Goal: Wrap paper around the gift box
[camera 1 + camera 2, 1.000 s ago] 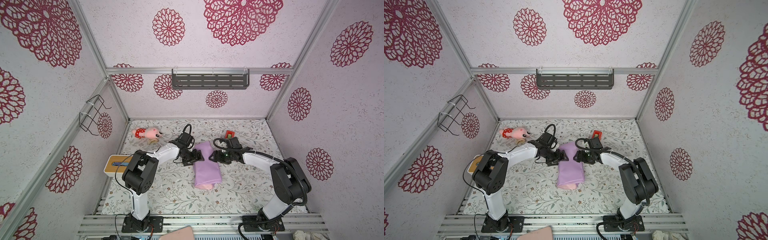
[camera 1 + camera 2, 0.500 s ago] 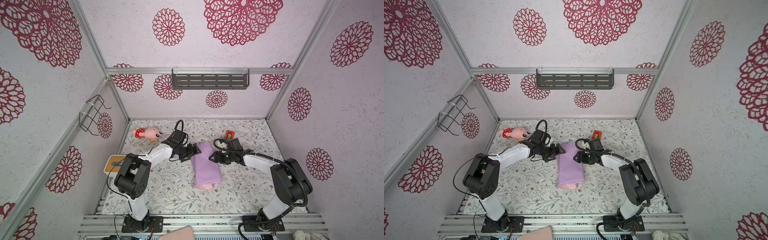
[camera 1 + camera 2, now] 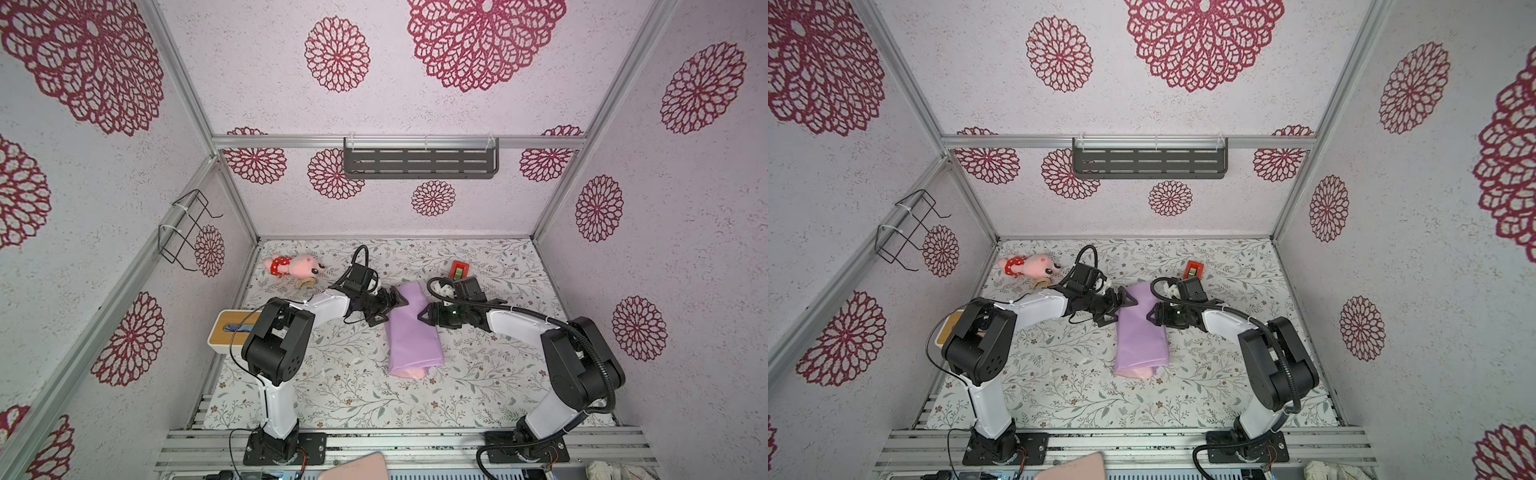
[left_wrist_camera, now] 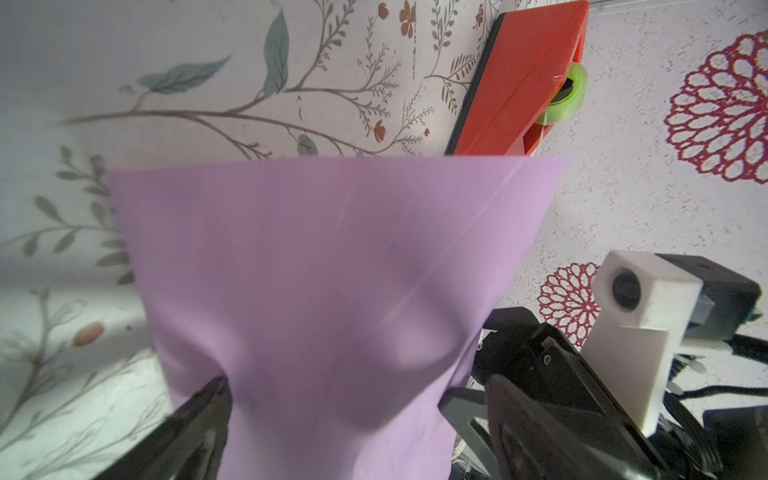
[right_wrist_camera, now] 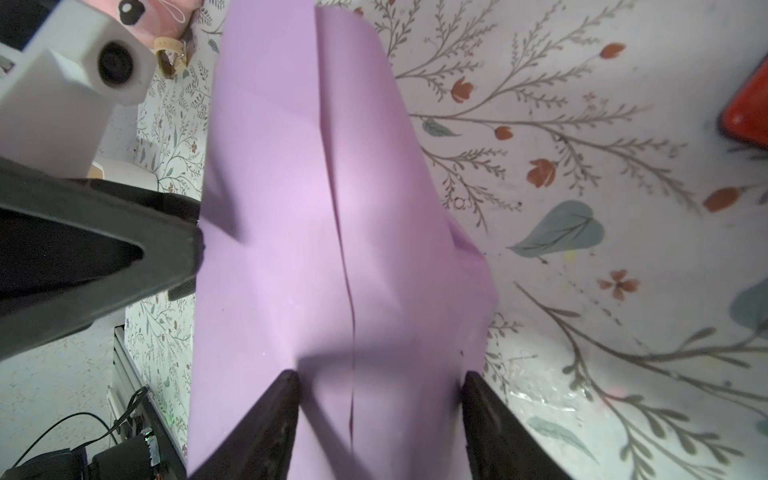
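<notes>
Lilac paper (image 3: 411, 332), folded into long parcel, flat on table (image 3: 332, 395) centre, pink showing at near end. Left gripper (image 3: 390, 309) spread wide, astride far end. Right gripper (image 3: 423, 316): tips touching paper either side; clamped or not, cannot tell.

place: robot lab booth | cues: aluminium frame (image 3: 291, 142), patterned wall panels (image 3: 374, 216), floral tabletop (image 3: 353, 395)

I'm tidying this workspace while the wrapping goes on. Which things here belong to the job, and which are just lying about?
Belongs to the job: the paper, folded into a lilac bundle; the gift box, presumably hidden inside.
Lying about: plush toy; tissue box; red tape dispenser, untouched.
</notes>
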{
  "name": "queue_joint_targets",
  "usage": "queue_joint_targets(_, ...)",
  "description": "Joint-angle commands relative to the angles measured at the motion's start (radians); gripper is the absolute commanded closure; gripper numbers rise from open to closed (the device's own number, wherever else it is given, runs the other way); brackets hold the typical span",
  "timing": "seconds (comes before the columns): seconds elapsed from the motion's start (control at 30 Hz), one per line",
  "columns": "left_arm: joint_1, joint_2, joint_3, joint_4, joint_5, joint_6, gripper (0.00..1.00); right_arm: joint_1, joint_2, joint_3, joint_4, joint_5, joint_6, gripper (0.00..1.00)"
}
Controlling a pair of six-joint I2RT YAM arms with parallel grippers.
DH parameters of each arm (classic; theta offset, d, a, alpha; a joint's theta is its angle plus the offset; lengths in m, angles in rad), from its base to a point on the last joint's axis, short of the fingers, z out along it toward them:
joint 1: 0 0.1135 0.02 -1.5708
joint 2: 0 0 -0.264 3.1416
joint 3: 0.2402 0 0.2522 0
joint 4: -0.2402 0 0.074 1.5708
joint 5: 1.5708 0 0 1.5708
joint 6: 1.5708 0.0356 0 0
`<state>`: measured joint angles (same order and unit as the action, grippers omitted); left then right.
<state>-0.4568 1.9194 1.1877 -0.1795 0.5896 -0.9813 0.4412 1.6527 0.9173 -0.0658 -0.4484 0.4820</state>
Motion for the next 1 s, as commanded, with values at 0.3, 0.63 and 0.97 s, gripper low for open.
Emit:
queue_joint_targets(0.3,0.015,-0.035,0.027,0.064,-0.057,0.007,0.02,-0.004,0.010,-0.038,-0.115,0.045,-0.020,0.38)
queue_joint_targets(0.63,-0.062,-0.198,-0.039,-0.223,-0.312,0.155,0.02,-0.005,0.017,-0.030,-0.110,0.034,-0.019,0.38)
queue_joint_targets(0.97,-0.126,-0.070,0.012,-0.359,-0.288,0.259,0.01,-0.009,0.004,0.012,-0.140,0.024,-0.029,0.38)
